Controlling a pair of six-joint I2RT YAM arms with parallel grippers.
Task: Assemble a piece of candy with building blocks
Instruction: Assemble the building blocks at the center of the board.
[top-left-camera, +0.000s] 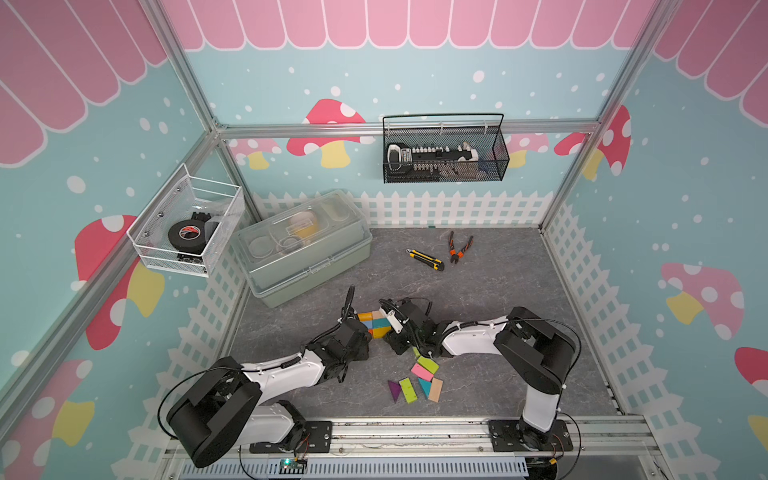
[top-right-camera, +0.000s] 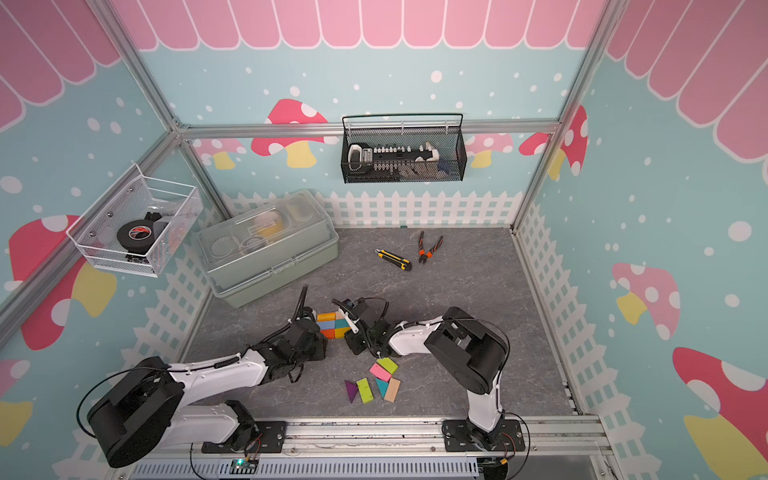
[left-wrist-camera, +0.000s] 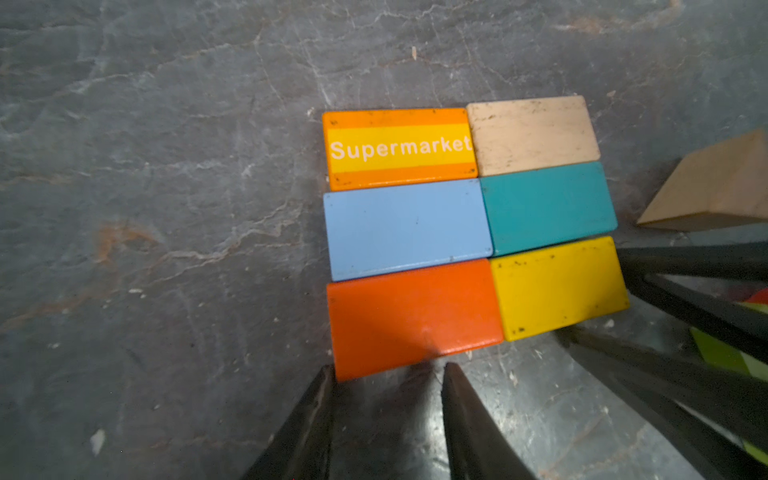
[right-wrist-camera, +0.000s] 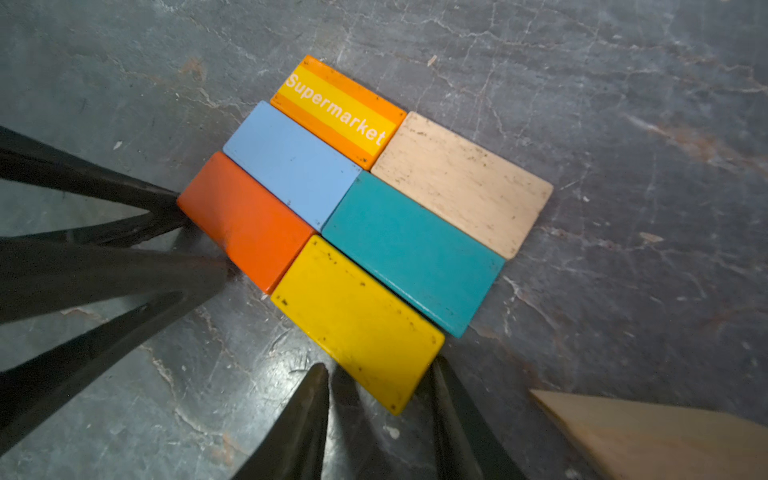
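Both top views look steeply down from high above the near edge, facing the far wall, taking in the whole table (top-left-camera: 490, 291). Each wrist view looks down from close above at the same block grid (left-wrist-camera: 469, 224), which both top views also show.

Surface: grey marbled stone-look tabletop (top-left-camera: 498, 299).
Block grid: six flat rectangular wooden blocks (left-wrist-camera: 469, 224) lie edge to edge, two across by three.
Beside grid: plain tan wooden wedge (right-wrist-camera: 648, 436).
Loose blocks: pink, green, purple, teal and tan pieces (top-left-camera: 419, 380).
Tools: yellow-black utility knife (top-left-camera: 426, 259); orange-handled pliers (top-left-camera: 458, 247).
Container: pale green lidded plastic box (top-left-camera: 303, 249).
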